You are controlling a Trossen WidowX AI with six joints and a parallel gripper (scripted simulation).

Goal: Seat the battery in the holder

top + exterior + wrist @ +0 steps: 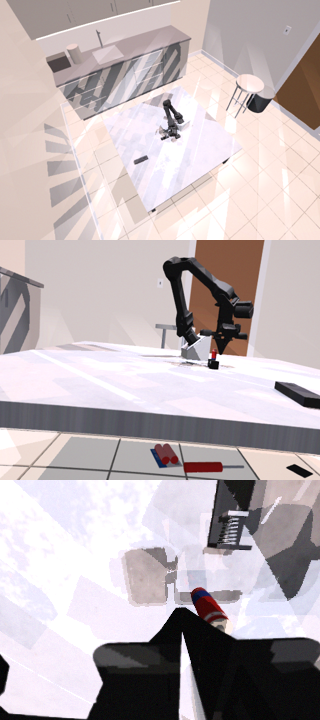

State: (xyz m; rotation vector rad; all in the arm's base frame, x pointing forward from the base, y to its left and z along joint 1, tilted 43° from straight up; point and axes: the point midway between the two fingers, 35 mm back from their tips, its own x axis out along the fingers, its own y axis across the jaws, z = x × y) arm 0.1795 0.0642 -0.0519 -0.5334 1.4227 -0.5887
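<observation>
Battery [214, 353] was standing on end in the exterior view, red with a blue band near the bottom, its lower end hidden behind a small black block [213, 364] on the table [103, 384]. The gripper [221, 351] hung right beside it, a bit to the right, fingers pressed together into one point with nothing pinched between them. From the wrist cam the battery [209, 609] poked out just past the closed tips [182, 617], touching or nearly so, honestly couldn't tell which.

The holder [231, 517] showed up in the wrist view as a dark tray with its spring [230, 529] visible, near the battery but apart from it, and cut off by the top edge of the frame.

Room-wise, the arm [180, 291] worked near the middle of the table with plenty of bare top toward the near edge. A grey wedge-shaped base [196, 349] sat just behind the battery, and a flat black slab [297, 393] lay well off near the right edge, partly cropped.

On the floor below: two red cylinders on a blue card [166, 453], a red-handled screwdriver [204, 466], and a small black thing [299, 470].

In the top view the arm [170, 116] covered the battery entirely, and everything there was too tiny to read.
</observation>
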